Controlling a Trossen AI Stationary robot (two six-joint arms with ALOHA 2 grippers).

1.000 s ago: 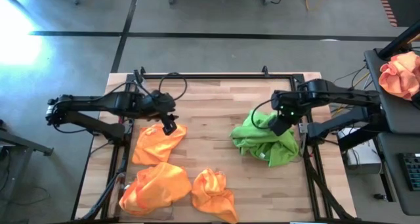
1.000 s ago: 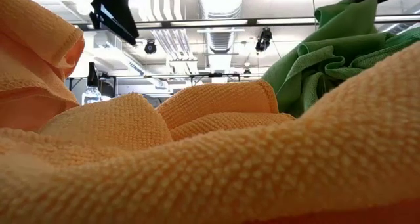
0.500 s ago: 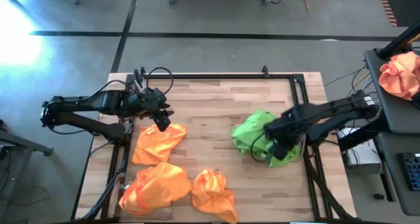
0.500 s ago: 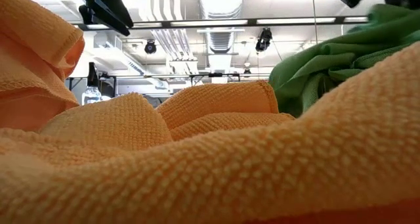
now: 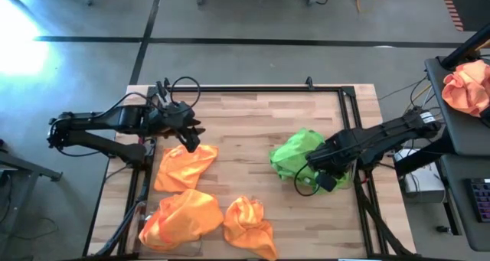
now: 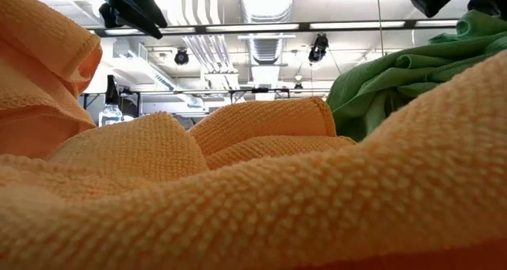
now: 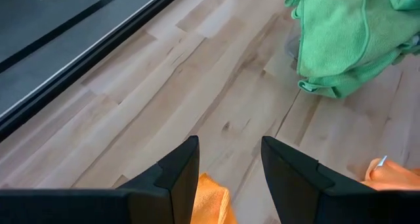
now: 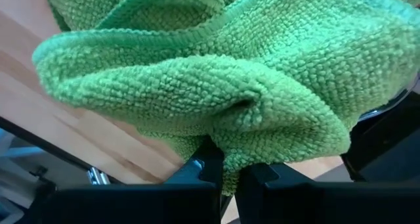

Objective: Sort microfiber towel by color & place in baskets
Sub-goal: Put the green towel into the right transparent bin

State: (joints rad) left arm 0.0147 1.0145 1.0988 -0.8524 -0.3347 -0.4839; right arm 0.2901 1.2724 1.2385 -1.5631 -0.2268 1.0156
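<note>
Three orange microfiber towels lie crumpled on the table's left half: one (image 5: 184,167) nearest the left gripper, two more (image 5: 181,219) (image 5: 249,226) by the near edge. Green towels sit in a heap (image 5: 300,155) on the right half. My left gripper (image 5: 188,135) (image 7: 230,175) is open and hovers over the far edge of the first orange towel (image 7: 213,199). My right gripper (image 5: 322,178) (image 8: 228,170) is at the heap's near right side, shut on green cloth. No basket shows in any view. My right gripper pinches a fold of a green towel (image 8: 231,145) between its two fingers, at the near right side of the heap. The cloth bulges out over the fingertips. The rest of the heap (image 5: 295,158) lies on the table; one layer or several, I cannot tell.
A black frame rail (image 5: 253,88) runs round the table. A peach-pink cloth (image 5: 467,89) lies on a side stand right of the table. Bare wood (image 5: 245,150) shows between the orange and green towels. An orange towel (image 6: 238,207) fills most of the low view.
My right gripper has moved from the green heap's far side across it toward the table's near edge; the heap's top has sunk and the heap has bunched closer. My left gripper has risen slightly, still over the far edge of the orange towel.
</note>
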